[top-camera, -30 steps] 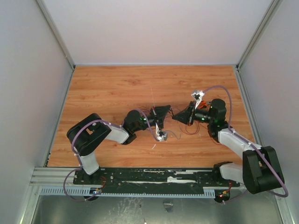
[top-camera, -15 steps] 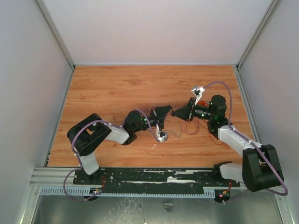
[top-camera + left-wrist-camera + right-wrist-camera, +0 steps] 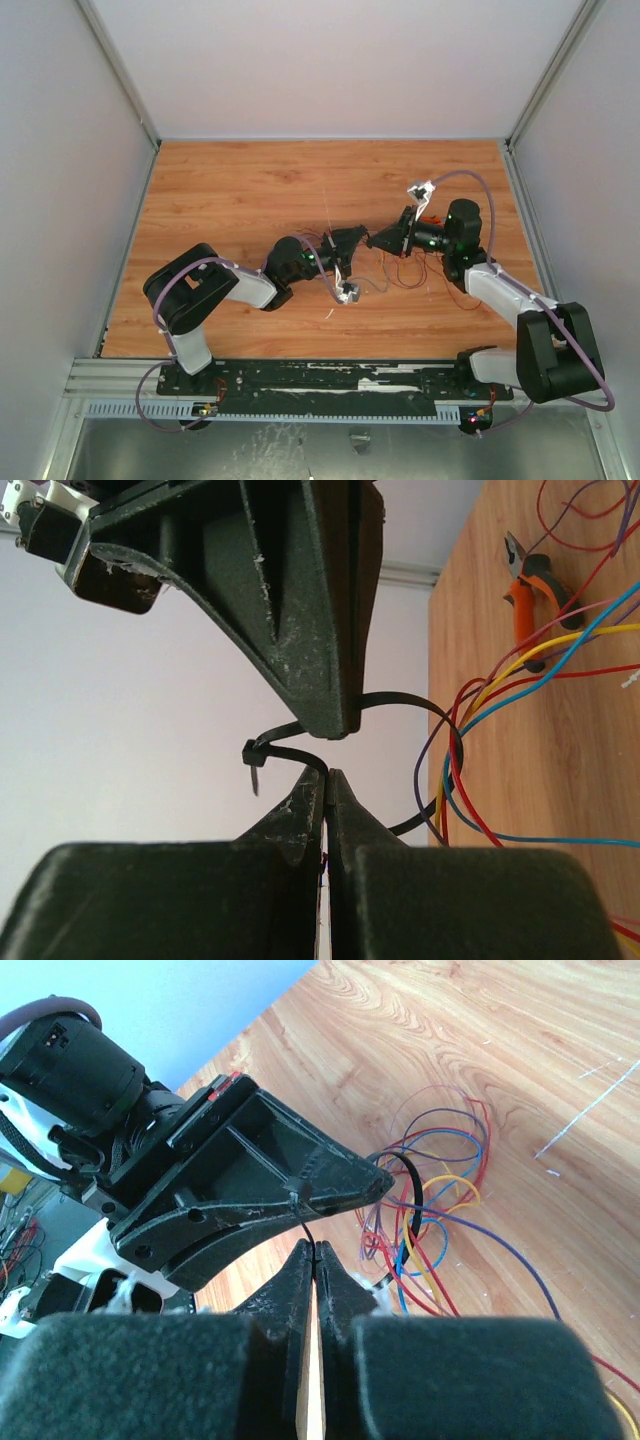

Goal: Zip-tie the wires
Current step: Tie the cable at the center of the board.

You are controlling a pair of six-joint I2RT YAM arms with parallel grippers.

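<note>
**Step in hand: tightening (judged).** The tie (image 3: 400, 697) makes a loop round the wires (image 3: 450, 780). Its head sits just beside the wires, on the side away from the pliers (image 3: 530, 585). The loop is slack, and the wires pass loosely through it before spreading over the surface (image 3: 230, 190).

**Fingers.** The left fingers (image 3: 325, 785) are closed, pinching the strap next to the head. The right fingers (image 3: 308, 1260) are closed too, on a thin black stretch of strap running to the head (which side holds the free tail cannot be told). Both tips meet just beside the wires, slightly above them.

**Next move.** One arm should hold the head steady while the other draws the tail straight through it, in line with the strap. The pull needs to be smooth, so that no wire slips out before the loop is snug.
</note>
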